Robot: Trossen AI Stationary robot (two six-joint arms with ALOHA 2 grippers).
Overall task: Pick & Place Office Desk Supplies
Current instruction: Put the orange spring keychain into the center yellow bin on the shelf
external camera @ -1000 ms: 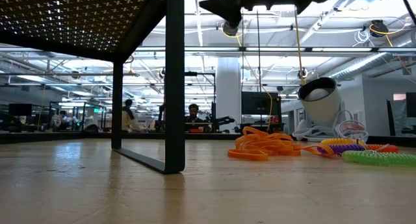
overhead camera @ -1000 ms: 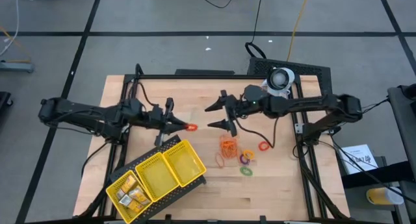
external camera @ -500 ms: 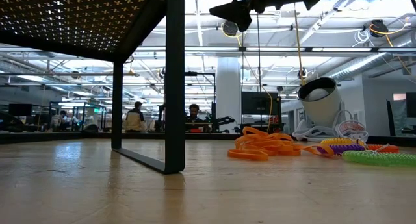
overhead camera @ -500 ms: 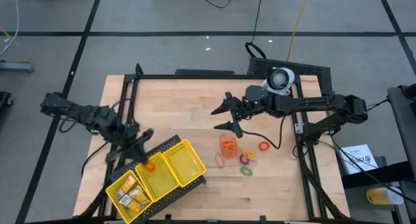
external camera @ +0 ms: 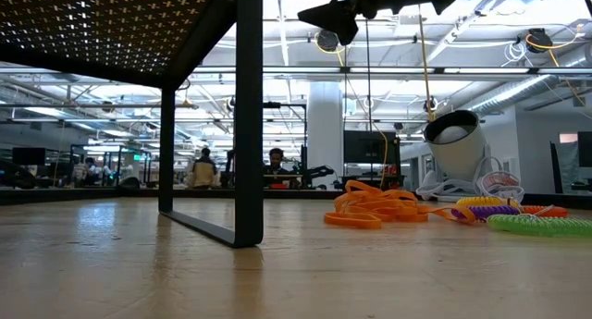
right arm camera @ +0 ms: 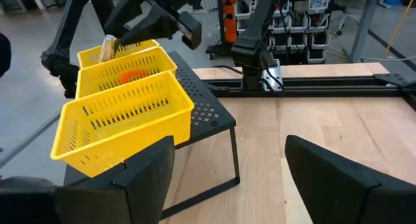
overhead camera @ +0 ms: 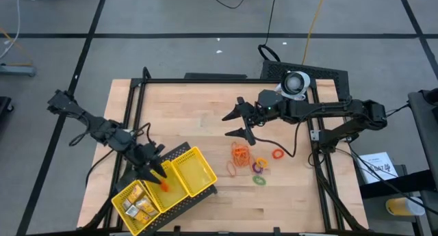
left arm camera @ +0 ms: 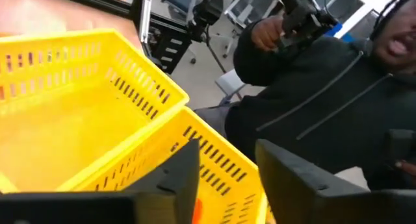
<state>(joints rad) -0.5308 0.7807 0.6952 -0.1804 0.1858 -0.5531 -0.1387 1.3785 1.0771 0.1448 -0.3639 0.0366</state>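
Your left gripper (overhead camera: 159,173) hangs over the yellow tray's (overhead camera: 200,179) middle compartment, jaws parted, with the orange ring (overhead camera: 164,186) just below them inside that compartment. A second ago it carried the ring towards the tray.

Your right gripper (overhead camera: 236,124) waits wide open beyond the tray.

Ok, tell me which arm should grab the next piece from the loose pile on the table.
Right. Its claw hangs open high above the table, near the orange rubber-band pile and the coloured rings. The left claw is over the yellow tray, where an orange ring lies in the middle compartment.
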